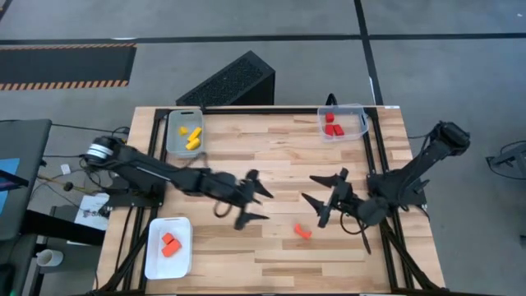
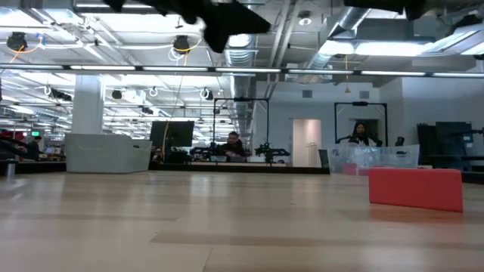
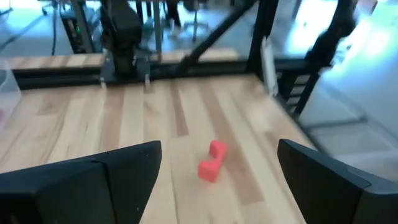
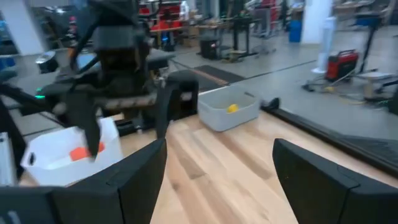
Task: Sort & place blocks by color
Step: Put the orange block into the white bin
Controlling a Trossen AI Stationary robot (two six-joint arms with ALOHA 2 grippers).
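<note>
From above, my left hand (image 1: 256, 200) hangs over the middle of the counter (image 1: 271, 140) with its fingers spread wide and nothing between them. My right hand (image 1: 327, 199) faces it from close by, also spread wide and empty. A loose red block (image 1: 302, 232) lies on the wood nearer the front edge, between the two hands and just off my right one. Behind my left arm a grey tray (image 1: 174, 136) holds yellow blocks (image 1: 193, 136); at that arm's front side a white tray (image 1: 177, 251) holds orange blocks (image 1: 170, 243); behind my right hand a clear tray (image 1: 355, 119) holds red blocks (image 1: 333, 125).

At counter level, the red block (image 2: 416, 187) sits flat on the wood, with my left hand (image 2: 219, 19) dark overhead.

Past my left fingers (image 3: 81, 183), the red block (image 3: 212, 162) lies ahead on the boards, untouched.

Past my right fingers (image 4: 106, 186), I see my left hand (image 4: 127, 121) opposite, the white tray (image 4: 43, 152) with an orange block (image 4: 79, 152) behind it, and the grey tray (image 4: 227, 112) farther off.
</note>
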